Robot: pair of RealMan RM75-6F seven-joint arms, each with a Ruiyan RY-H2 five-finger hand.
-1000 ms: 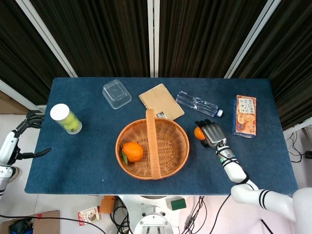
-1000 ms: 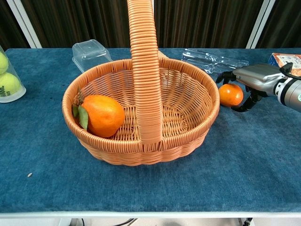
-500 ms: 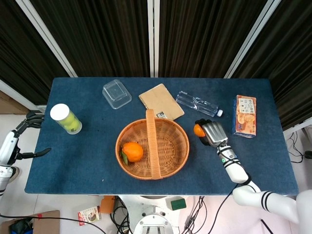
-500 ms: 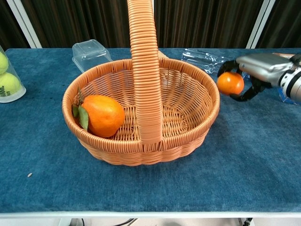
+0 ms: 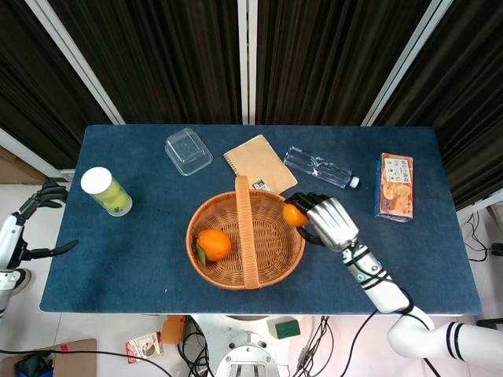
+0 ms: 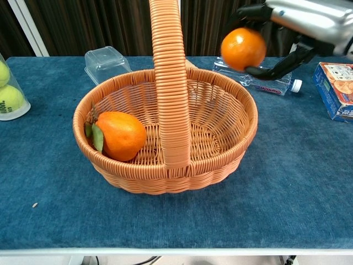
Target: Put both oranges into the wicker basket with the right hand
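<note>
My right hand (image 5: 326, 221) (image 6: 289, 25) grips a small orange (image 5: 295, 214) (image 6: 243, 49) in the air above the right rim of the wicker basket (image 5: 292, 253) (image 6: 218, 165). A second orange with a green leaf (image 5: 213, 244) (image 6: 120, 135) lies inside the basket on its left side. The basket's tall handle (image 5: 244, 229) (image 6: 170, 83) runs across its middle. My left hand (image 5: 35, 203) hangs off the table's left edge, fingers apart and holding nothing.
A tube of tennis balls (image 5: 106, 191) (image 6: 8, 91) stands at the left. Behind the basket lie a clear plastic box (image 5: 188, 151) (image 6: 106, 61), a brown notebook (image 5: 259, 163) and a plastic bottle (image 5: 320, 167) (image 6: 265, 83). A snack box (image 5: 395, 187) (image 6: 336, 88) lies at the right.
My right hand lifted the small orange off the table and carried it up and left, from beside the basket to over its right rim.
</note>
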